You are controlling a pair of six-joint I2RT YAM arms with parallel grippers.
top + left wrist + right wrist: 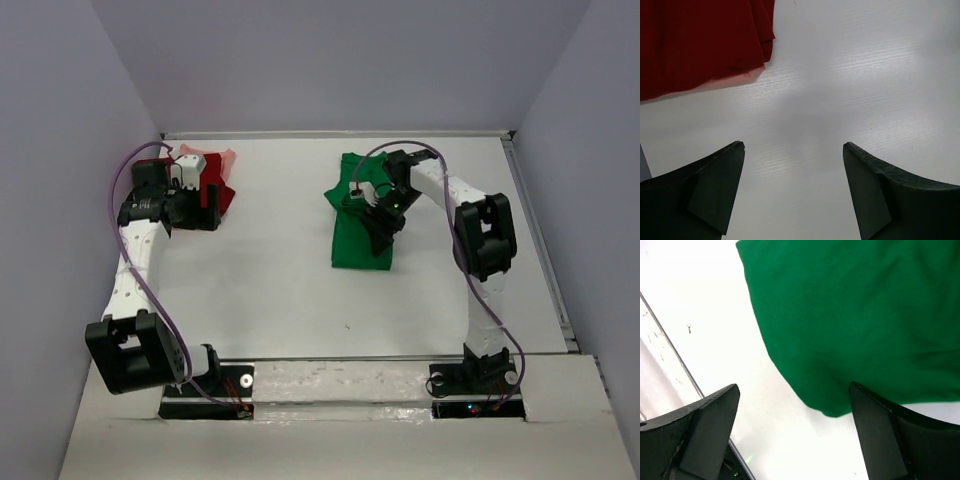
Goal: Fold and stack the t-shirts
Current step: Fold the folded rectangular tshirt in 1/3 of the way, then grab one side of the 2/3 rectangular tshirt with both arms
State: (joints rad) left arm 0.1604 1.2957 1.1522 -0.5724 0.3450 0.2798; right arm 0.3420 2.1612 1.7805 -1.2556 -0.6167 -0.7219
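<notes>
The bright green t-shirt [358, 232] lies partly folded on the white table, right of centre. My right gripper [384, 222] hovers over it, open; in the right wrist view a corner of the green t-shirt [855, 315] reaches between the jaws of my right gripper [794, 386], nearer the right finger and not pinched. The dark red t-shirt [222, 196] lies at the far left on top of the pale salmon-pink t-shirt [220, 160]. My left gripper [198, 208] stands open beside them. In the left wrist view the left gripper [793, 145] holds only bare table between its fingers, with the dark red t-shirt [700, 40] and a pink edge [732, 81] at top left.
Grey walls close in the table on three sides. A raised rail [540, 240] runs along the table's right edge, and the near edge shows as a strip [670, 350] in the right wrist view. Both arm bases [340, 385] sit at the near edge.
</notes>
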